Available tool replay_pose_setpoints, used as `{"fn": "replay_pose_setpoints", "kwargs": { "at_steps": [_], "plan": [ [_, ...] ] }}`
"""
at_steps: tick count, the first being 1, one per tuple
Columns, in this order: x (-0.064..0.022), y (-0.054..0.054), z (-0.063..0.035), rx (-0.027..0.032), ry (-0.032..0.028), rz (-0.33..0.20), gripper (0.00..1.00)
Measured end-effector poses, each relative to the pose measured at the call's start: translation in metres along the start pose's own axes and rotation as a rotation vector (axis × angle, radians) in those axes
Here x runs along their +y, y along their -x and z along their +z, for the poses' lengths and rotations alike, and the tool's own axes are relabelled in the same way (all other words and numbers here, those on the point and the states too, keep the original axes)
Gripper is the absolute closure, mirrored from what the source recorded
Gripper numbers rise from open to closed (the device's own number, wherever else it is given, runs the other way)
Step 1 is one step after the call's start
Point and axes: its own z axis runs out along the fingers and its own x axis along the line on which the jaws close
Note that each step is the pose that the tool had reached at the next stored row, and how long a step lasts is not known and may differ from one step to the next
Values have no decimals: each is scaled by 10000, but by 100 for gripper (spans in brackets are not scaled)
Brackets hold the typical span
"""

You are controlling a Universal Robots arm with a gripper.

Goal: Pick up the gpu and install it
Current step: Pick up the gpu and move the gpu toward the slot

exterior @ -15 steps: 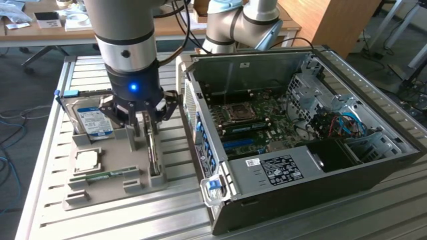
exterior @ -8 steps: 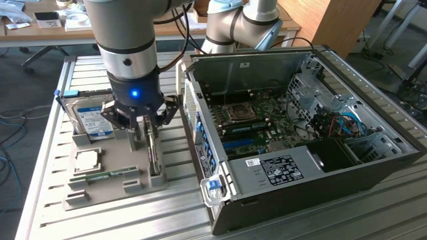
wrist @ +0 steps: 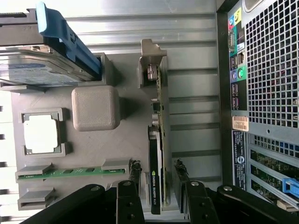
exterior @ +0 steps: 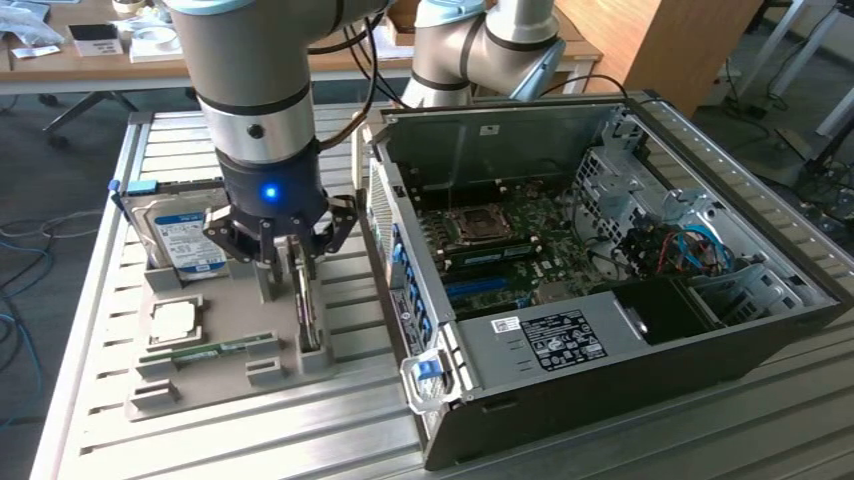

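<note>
Standing edgewise in the grey plastic tray (exterior: 214, 378) at nine o'clock of the open black case (exterior: 641, 372), the thin dark gpu card (wrist: 155, 158) looks light, stiff and fragile; the black gripper (wrist: 157, 165) straddles its flat faces, the safe hold, fingers parted.

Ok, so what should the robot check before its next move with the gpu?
1. The tool straddles the gpu, with fingers on either side: ok.
2. The tool is open, with gaps showing between the fingers and the gpu: ok.
3. The gpu stands on edge in its tray slot: ok.
4. The hard drive sits apart from the fingers: ok.
5. The case has its side open and the board showing: ok.
6. A free slot for the gpu on the board: ok.
</note>
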Motion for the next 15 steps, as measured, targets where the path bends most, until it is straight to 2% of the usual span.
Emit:
{"fn": "replay_pose_setpoints", "kwargs": {
  "at_steps": [9, 15],
  "plan": [
    [-7, -3, 137, 1, -2, 0, 58],
    [-6, 14, 168, 1, -2, 1, 58]
  ]
}}
